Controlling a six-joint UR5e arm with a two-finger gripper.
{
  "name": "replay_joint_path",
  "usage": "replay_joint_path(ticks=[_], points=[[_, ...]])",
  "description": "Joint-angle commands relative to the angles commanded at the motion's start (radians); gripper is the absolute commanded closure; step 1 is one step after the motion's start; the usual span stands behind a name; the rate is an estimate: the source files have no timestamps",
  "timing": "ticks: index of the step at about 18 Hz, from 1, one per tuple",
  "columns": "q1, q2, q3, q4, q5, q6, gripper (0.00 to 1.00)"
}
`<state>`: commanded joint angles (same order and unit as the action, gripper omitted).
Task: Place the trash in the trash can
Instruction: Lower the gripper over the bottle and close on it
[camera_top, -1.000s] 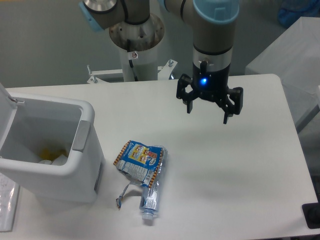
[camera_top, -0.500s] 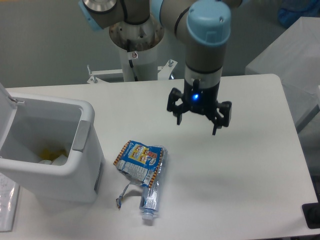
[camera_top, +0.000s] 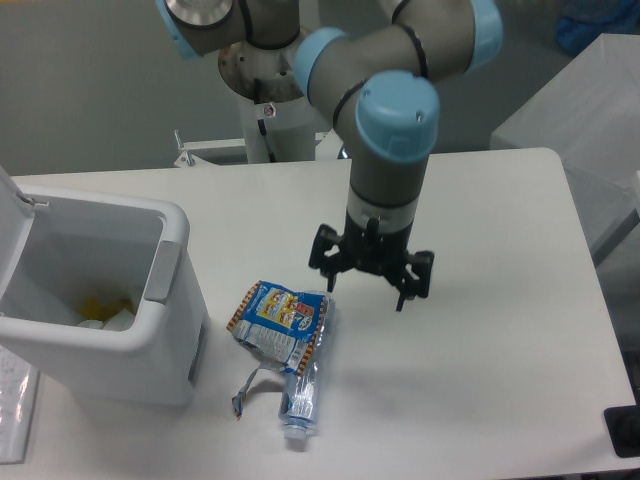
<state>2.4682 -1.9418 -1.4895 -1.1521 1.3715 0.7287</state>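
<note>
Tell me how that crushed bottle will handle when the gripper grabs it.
The crushed clear plastic bottle looks empty, so probably light. Its flattened body should resist rolling and may buckle under the fingers. The snack bag overlaps its upper end, so lifting may drag that along. The gripper is open.

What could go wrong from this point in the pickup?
The snack bag lies partly on the crushed bottle, so the open gripper may snag both or let one slip off. The trash can stands close beside them; a low carry could bump its wall.
</note>
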Motion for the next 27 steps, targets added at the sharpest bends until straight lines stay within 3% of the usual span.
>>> replay_joint_path(ticks=[6,10,16,27], points=[[-0.034,-0.130,0.008,0.173,-0.031,-0.098,0.00],[-0.060,-0.183,0.035,0.178,-0.031,-0.115,0.00],[-0.095,-0.296,0.146,0.221,-0.028,-0.175,0.00],[-0.121,-0.342,0.153,0.239,-0.022,-0.175,0.00]])
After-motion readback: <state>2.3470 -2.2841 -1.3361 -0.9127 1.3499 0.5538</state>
